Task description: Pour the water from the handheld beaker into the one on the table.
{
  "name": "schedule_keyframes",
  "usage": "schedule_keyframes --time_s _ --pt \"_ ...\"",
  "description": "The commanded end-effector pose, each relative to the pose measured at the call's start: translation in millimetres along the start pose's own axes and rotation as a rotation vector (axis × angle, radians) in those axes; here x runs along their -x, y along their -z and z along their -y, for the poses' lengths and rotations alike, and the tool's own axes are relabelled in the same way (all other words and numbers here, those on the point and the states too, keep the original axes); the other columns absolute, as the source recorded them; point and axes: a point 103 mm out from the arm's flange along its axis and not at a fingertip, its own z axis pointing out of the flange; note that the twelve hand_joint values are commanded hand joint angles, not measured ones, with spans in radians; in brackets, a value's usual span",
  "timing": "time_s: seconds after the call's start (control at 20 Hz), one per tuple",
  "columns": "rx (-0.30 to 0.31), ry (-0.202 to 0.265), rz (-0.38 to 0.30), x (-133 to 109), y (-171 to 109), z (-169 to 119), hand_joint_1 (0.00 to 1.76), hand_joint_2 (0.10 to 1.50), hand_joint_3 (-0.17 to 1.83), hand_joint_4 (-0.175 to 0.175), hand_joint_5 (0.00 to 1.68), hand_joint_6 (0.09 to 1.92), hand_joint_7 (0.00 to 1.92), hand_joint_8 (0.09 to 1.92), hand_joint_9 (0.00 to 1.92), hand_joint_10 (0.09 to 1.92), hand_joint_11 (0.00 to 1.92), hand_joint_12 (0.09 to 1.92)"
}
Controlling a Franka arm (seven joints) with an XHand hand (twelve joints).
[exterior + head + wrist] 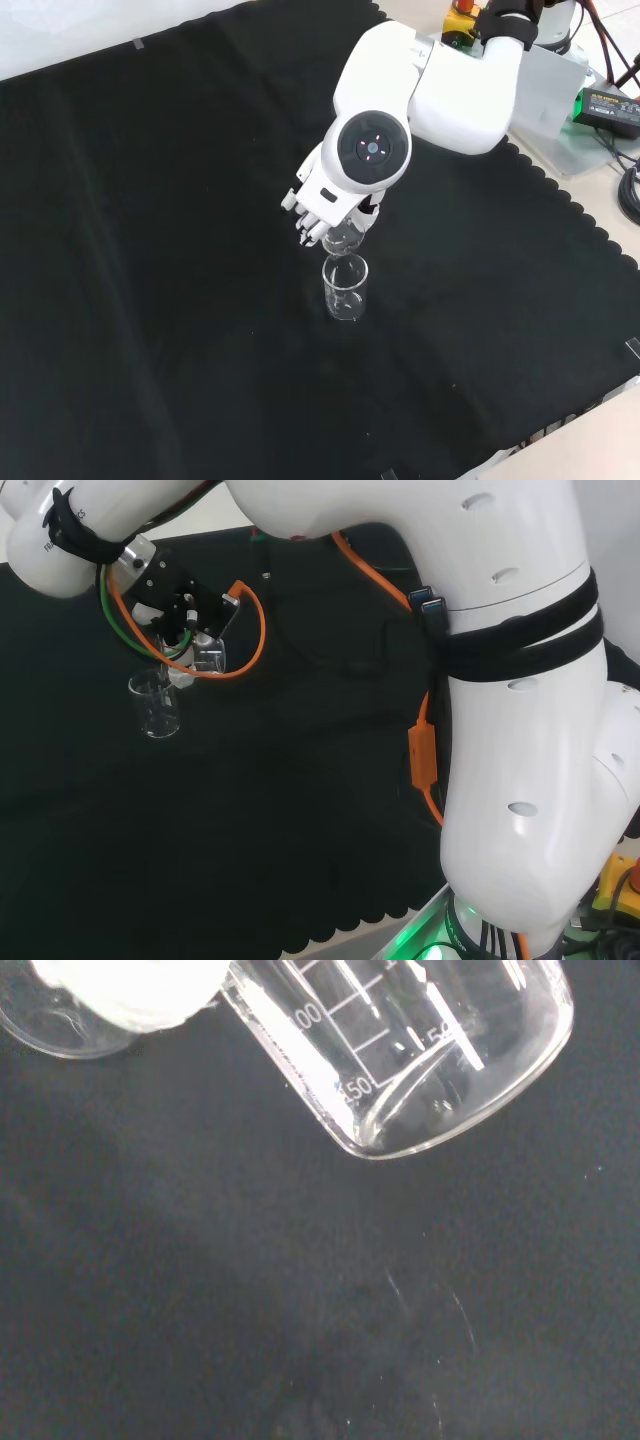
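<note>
A clear beaker stands upright on the black cloth, also seen in the head view as the standing beaker. Just above its rim hangs a second clear beaker, tilted toward it, with my hand shut on it. In the head view the hand holds this tilted beaker a little to the right of and above the standing one. The wrist view shows the held beaker close up, slanted, with printed scale marks. How much water either beaker holds I cannot tell.
The arm's white links stand at the head view's right, with orange cable looping by the hand. A round grey-capped link sits over the hand. The cloth's scalloped edge and a power box lie right in the front view.
</note>
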Motion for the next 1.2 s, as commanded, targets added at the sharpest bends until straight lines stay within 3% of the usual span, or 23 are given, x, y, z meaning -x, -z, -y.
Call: schedule_keyframes --time_s 0.05,1.0,1.2 --pt "0.006 -0.006 0.004 6 -3 2 1.25 1.19 -0.17 -0.123 0.86 1.15 1.12 1.0 1.13 1.13 0.95 0.94" --pt "0.001 -0.008 0.024 5 2 1 1.25 1.19 -0.17 -0.125 0.86 1.15 1.12 1.0 1.13 1.12 0.96 0.93" --pt "-0.004 -0.004 0.047 -3 17 -4 1.25 1.19 -0.17 -0.125 0.86 1.15 1.12 1.0 1.13 1.12 0.96 0.93"
